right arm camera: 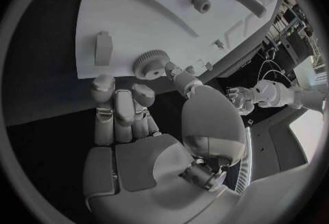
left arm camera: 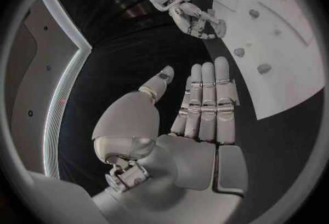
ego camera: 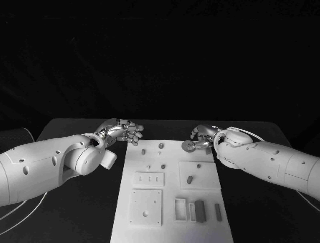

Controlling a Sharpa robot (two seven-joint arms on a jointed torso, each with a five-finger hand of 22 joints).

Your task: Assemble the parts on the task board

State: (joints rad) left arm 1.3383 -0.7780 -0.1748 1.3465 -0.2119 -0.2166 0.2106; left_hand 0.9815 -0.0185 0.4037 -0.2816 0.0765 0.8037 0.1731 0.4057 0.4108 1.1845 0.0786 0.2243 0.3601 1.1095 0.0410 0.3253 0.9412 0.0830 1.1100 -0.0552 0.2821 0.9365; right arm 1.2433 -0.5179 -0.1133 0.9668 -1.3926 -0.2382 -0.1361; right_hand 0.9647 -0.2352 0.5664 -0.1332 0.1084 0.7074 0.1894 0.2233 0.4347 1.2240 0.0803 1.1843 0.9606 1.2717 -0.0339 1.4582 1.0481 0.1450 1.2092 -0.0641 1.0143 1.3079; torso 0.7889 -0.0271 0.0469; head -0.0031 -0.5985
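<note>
I found no readable text, labels, brands, numbers or signs anywhere: nothing legible on the task board (ego camera: 171, 202), on its parts, on my arms or on my hands.

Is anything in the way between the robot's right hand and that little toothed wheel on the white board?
Nothing visible: the right hand is already at the gear, fingertips touching it at the task board edge.
</note>
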